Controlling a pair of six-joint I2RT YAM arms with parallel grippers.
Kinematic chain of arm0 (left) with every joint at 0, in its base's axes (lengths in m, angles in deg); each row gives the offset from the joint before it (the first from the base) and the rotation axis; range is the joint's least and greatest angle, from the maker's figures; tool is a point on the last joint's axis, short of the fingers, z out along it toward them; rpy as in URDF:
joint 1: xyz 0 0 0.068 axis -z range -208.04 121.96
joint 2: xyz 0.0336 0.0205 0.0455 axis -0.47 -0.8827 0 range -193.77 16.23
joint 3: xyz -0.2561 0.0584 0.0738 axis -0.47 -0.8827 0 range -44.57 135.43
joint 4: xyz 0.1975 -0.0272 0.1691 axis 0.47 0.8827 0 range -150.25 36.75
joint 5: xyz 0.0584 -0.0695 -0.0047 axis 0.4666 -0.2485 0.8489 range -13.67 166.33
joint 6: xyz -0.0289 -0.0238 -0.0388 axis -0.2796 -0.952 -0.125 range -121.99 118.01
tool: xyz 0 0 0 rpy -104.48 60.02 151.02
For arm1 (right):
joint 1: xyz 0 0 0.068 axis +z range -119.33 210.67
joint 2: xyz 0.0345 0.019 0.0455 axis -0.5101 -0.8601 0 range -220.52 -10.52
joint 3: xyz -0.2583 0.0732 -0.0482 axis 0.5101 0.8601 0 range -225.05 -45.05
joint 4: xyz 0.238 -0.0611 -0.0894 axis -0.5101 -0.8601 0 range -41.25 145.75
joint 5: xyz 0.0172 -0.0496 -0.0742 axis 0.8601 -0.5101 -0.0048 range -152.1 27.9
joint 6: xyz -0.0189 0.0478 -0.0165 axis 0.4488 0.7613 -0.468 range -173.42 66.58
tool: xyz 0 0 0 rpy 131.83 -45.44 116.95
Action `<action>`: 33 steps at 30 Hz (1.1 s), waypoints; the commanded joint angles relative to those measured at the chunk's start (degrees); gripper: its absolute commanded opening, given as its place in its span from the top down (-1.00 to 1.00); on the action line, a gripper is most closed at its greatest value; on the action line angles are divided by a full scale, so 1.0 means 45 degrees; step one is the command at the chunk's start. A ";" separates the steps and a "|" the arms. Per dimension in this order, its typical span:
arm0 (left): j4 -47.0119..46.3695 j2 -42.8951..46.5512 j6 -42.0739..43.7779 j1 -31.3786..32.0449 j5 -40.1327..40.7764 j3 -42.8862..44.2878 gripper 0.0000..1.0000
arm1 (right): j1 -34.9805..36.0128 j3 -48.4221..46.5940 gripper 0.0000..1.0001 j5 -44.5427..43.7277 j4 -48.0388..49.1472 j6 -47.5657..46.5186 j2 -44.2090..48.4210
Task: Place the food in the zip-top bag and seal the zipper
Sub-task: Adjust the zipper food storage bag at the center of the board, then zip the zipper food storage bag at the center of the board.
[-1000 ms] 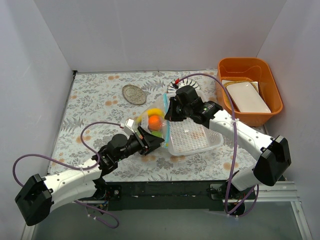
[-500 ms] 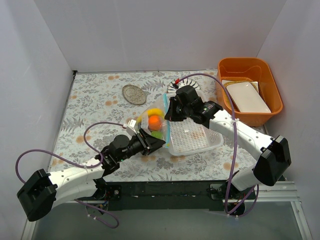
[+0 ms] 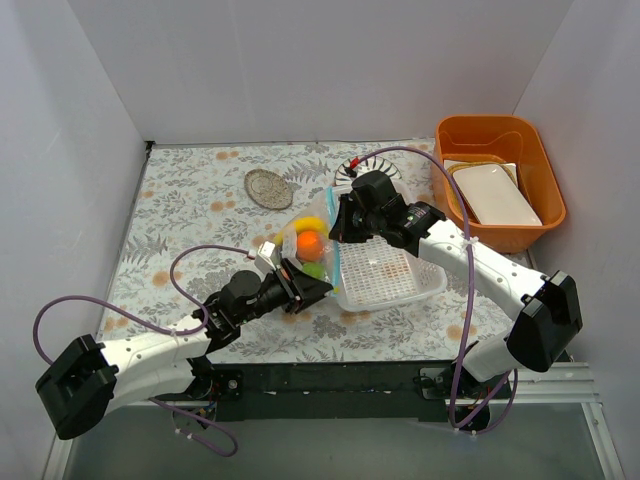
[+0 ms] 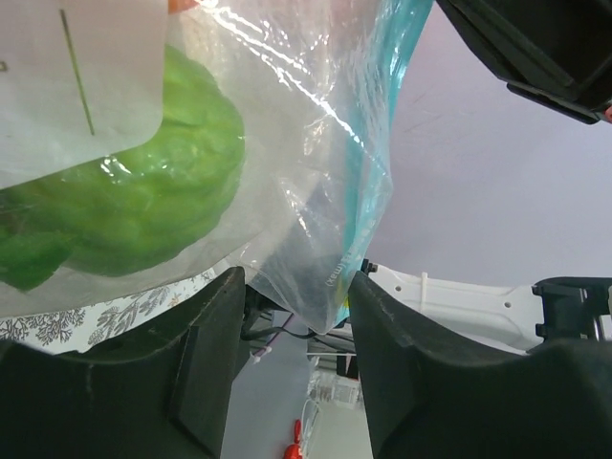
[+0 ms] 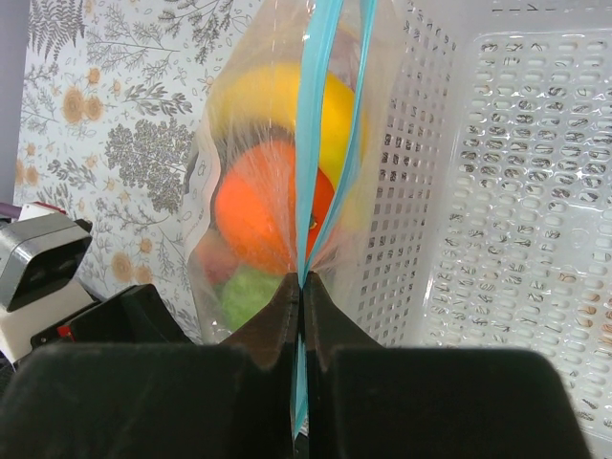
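The clear zip-top bag (image 3: 306,252) stands between my grippers with food inside: an orange (image 3: 310,245), a yellow banana (image 3: 312,224) and a green ball (image 3: 314,268). My right gripper (image 3: 338,225) is shut on the blue-green zipper (image 5: 316,115), which splits into two strips above its fingertips (image 5: 302,287). The orange (image 5: 258,215), banana (image 5: 268,105) and green ball (image 5: 244,287) show through the plastic. My left gripper (image 3: 318,288) is open at the bag's near lower corner. In the left wrist view that corner (image 4: 316,249) hangs between the jaws (image 4: 298,316), beside the green ball (image 4: 134,182).
A white perforated basket (image 3: 385,270) lies right of the bag, under my right arm. An orange bin (image 3: 500,135) holding a white tray (image 3: 495,195) stands at the back right. A small round dish (image 3: 268,188) sits at the back left. White walls enclose the table.
My left gripper has crept slightly nearer at the bag's lower corner. The right gripper and the bag have held still.
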 commanded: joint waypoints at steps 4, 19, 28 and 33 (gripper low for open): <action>0.0608 0.0269 -0.2696 0.0125 0.0126 0.0320 0.13 | -0.0082 -0.0172 0.97 0.0025 0.0411 0.0058 0.0260; -0.0213 -0.0434 -0.2540 0.0125 0.0691 0.0847 0.55 | -0.0082 0.0141 0.97 0.0709 0.0509 0.0077 0.0261; 0.0978 0.0717 -0.2501 0.0144 0.1200 0.0770 1.00 | -0.0082 0.0277 0.97 0.0729 0.0626 0.0097 0.0202; 0.1330 0.1030 -0.2540 0.0125 0.1259 0.0652 1.00 | -0.0082 0.0219 0.97 0.0729 0.0646 0.0039 0.0163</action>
